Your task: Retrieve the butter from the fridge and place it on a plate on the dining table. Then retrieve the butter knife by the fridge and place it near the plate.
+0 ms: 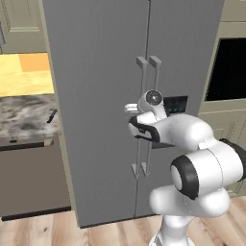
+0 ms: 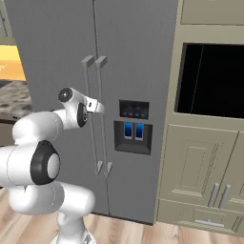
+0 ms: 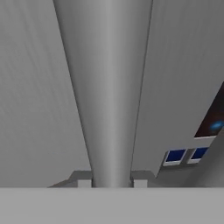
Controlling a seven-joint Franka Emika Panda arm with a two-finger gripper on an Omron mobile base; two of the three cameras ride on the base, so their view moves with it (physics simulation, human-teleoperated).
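1. The fridge (image 1: 96, 96) stands with both dark grey doors closed, so its inside and whatever it holds are hidden; the butter cannot be seen.
2. Two long grey bar handles (image 2: 94, 114) run side by side down the seam where the doors meet.
3. The gripper (image 2: 97, 107) is up against these handles, about halfway along their length. In the hand view one handle bar (image 3: 107, 96) runs straight up between the two finger tips (image 3: 85, 179), which sit on either side of it and seem to clamp it. From the base views I cannot tell which of the two bars it is.
4. The right-hand door carries a dispenser panel (image 2: 133, 131) with a dark display and two small blue squares, just beside the handles.
5. On the marbled counter (image 1: 24, 117) to the left of the fridge lies a slim dark item (image 1: 52, 116), most likely the butter knife, near the counter's edge next to the fridge.
6. To the right of the fridge, a black oven window (image 2: 212, 81) is set into olive-green cabinets (image 2: 200, 167) with drawer fronts below it.
7. The floor (image 1: 38, 230) is pale wood planks.
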